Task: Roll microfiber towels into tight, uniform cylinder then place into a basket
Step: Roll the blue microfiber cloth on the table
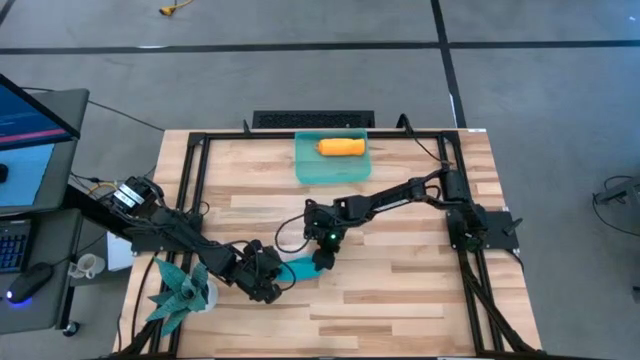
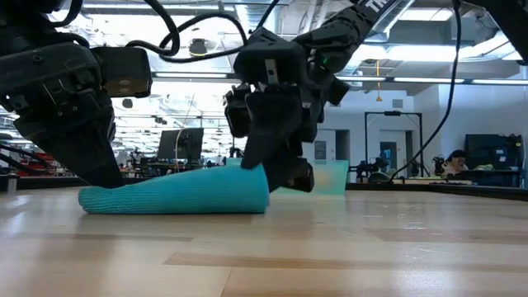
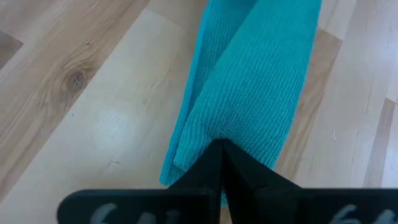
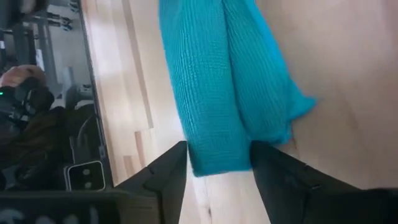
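Note:
A teal-blue microfiber towel (image 1: 300, 270), rolled into a cylinder (image 2: 177, 198), lies on its side on the wooden table near the front. My left gripper (image 1: 272, 285) is shut at the roll's left end. My right gripper (image 1: 322, 262) is open at the right end, one finger on each side of that end (image 4: 217, 155). A rolled orange towel (image 1: 341, 148) lies inside the sea-green basket (image 1: 305, 170) at the table's far middle. My left gripper has its shut fingertips (image 3: 221, 152) on top of the roll's left end (image 3: 211, 134), slanting down from the table's left. Whether any cloth is caught between them I cannot tell. The roll lies flat on the table. My right gripper's fingers (image 4: 171, 168) stand close beside the roll's right end; whether they touch it I cannot tell.
A spiky teal plant (image 1: 180, 290) stands at the table's near left corner, beside my left arm. A black metal frame (image 1: 195, 170) runs around the table. A monitor and keyboard (image 1: 20, 140) sit off the left edge. A person (image 2: 458, 161) sits far back in the room.

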